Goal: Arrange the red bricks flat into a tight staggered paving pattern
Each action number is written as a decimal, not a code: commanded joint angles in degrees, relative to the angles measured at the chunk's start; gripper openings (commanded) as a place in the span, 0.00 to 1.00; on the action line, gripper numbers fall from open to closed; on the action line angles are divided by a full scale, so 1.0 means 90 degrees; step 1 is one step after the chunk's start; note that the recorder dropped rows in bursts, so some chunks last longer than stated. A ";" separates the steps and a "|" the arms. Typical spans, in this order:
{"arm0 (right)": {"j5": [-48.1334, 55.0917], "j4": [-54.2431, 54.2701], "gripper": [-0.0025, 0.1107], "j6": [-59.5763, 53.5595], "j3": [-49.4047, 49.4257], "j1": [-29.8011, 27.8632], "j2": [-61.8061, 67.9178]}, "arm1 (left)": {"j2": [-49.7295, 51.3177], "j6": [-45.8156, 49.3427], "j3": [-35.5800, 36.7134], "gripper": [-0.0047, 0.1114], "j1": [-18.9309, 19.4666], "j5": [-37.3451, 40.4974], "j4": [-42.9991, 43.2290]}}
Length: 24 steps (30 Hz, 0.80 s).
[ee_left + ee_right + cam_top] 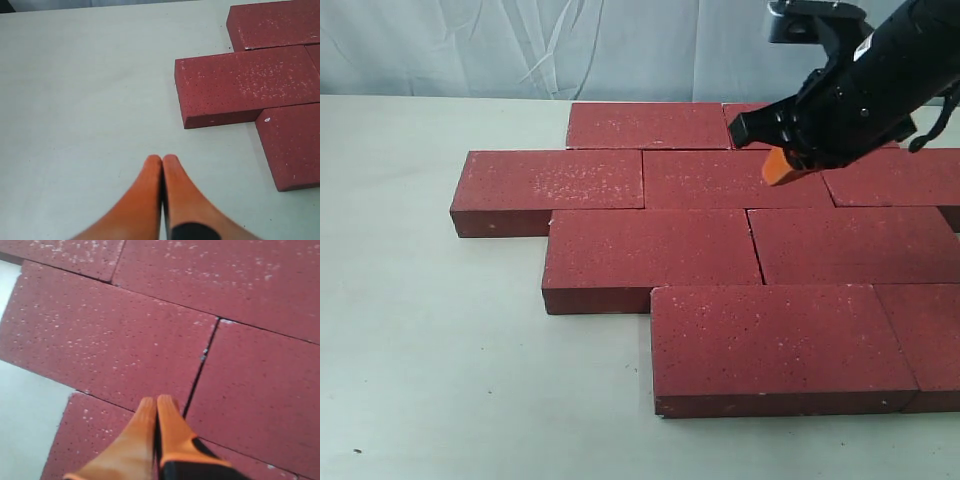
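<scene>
Red bricks (720, 250) lie flat on the pale table (430, 380) in four courses, each shifted lengthwise against the one behind it; some right-hand ends run out of the exterior view. Judged from this layout, placing is essentially done and the step in hand is tightening. Most joints look closed, but the right wrist view shows a dark open joint (202, 357) between two bricks set end to end, just beyond the fingertips. The right gripper (782, 168) hangs over the second course from the back, toward its right half, with the black arm slanting down from the upper right. Its orange fingers (150, 415) are pressed together with nothing between them; their tips are clear of the brick surface. The left gripper (162, 162) does not appear in the exterior view. Its own camera shows it likewise clenched and empty, over bare table, near but apart from the left-end brick (245, 85) of the stagger. The next move probably calls for a closed-finger push against an exposed end or side of a brick, directed along the course so that the open joint shuts without skewing the neighbours. Pressing from above would shift nothing, so the fingertips would first need to drop beside a free face.
</scene>
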 commanded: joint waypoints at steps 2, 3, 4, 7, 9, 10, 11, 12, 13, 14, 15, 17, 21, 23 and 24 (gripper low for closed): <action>0.0405 -0.1176 0.02 0.1225 0.0020 -0.0084 -0.0462 | -0.0124 -0.0038 0.0192 0.04 -0.0020 -0.0011 0.0062; 0.0454 -0.1227 0.02 0.1299 0.0020 -0.0107 -0.0523 | -0.0124 -0.0038 0.0209 0.04 -0.0020 -0.0027 0.0062; 0.0493 -0.1255 0.02 0.1331 0.0020 -0.0174 -0.0598 | -0.0124 -0.0038 0.0236 0.04 -0.0020 0.0001 0.0062; 0.0659 -0.1229 0.02 0.1374 0.0020 -0.0362 -0.0809 | -0.0124 -0.0024 0.0237 0.04 -0.0020 0.0370 0.0078; 0.0808 -0.1241 0.02 0.1374 0.0020 -0.0495 -0.0956 | -0.0124 -0.0024 0.0237 0.04 -0.0020 0.0759 0.0078; 0.0863 -0.1254 0.02 0.1374 0.0020 -0.0551 -0.1014 | -0.0124 -0.0024 0.0237 0.04 -0.0020 0.0862 0.0078; 0.0949 -0.1271 0.02 0.1374 0.0020 -0.0620 -0.1092 | -0.0124 -0.0024 0.0237 0.04 -0.0020 0.0942 0.0078; 0.0994 -0.1285 0.02 0.1374 0.0035 -0.0673 -0.1178 | -0.0124 -0.0024 0.0237 0.04 -0.0020 0.0961 0.0078; 0.0994 -0.1285 0.02 0.1374 0.0048 -0.0743 -0.1272 | -0.0124 -0.0024 0.0237 0.04 -0.0020 0.0961 0.0078; 0.0982 -0.1286 0.02 0.1374 0.0105 -0.0764 -0.1377 | -0.0124 -0.0024 0.0237 0.04 -0.0020 0.0961 0.0078; 0.0970 -0.1286 0.02 0.1374 0.0185 -0.0802 -0.1488 | -0.0124 -0.0024 0.0237 0.04 -0.0020 0.0961 0.0078; 0.0925 -0.1313 0.02 0.1374 0.0423 -0.0811 -0.1697 | -0.0124 -0.0024 0.0237 0.04 -0.0020 0.0961 0.0078; 0.0830 -0.1325 0.02 0.1374 0.0973 -0.0811 -0.2142 | -0.0135 -0.0024 0.0237 0.04 -0.0020 0.0950 0.0081; 0.0691 -0.1364 0.02 0.1374 0.1214 -0.0811 -0.2402 | -0.0154 -0.0024 0.0237 0.04 -0.0020 0.0950 0.0081; 0.0634 -0.1396 0.02 0.1374 0.1332 -0.0811 -0.2528 | -0.0154 -0.0024 0.0237 0.04 -0.0020 0.0950 0.0081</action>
